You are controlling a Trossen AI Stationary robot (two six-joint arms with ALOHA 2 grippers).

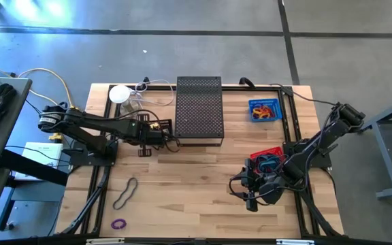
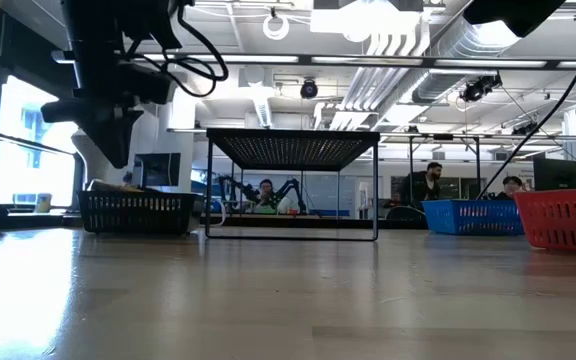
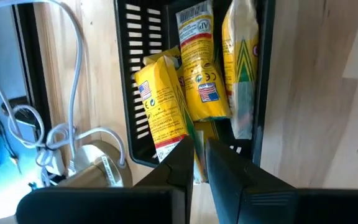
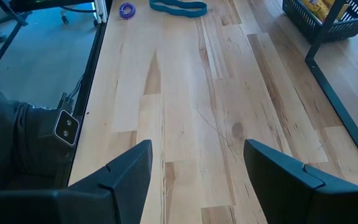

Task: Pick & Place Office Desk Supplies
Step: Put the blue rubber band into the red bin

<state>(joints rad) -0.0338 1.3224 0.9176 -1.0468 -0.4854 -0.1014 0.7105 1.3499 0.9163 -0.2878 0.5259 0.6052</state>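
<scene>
Wooden table [image 1: 203,184] with small things spread out. On the left, the left gripper [image 3: 199,155] hangs over a black basket [image 3: 143,81] full of yellow packets [image 3: 161,102], fingers almost together with nothing between them, maybe ready to reach in. Near the front left lie a dark band [image 1: 125,194] and a purple band [image 1: 118,223], not yet put away. A black mesh stand [image 1: 199,110] sits in the middle. On the right, the right gripper [image 4: 194,165] waits spread wide beside a red basket [image 1: 269,152] with bands in it.
</scene>
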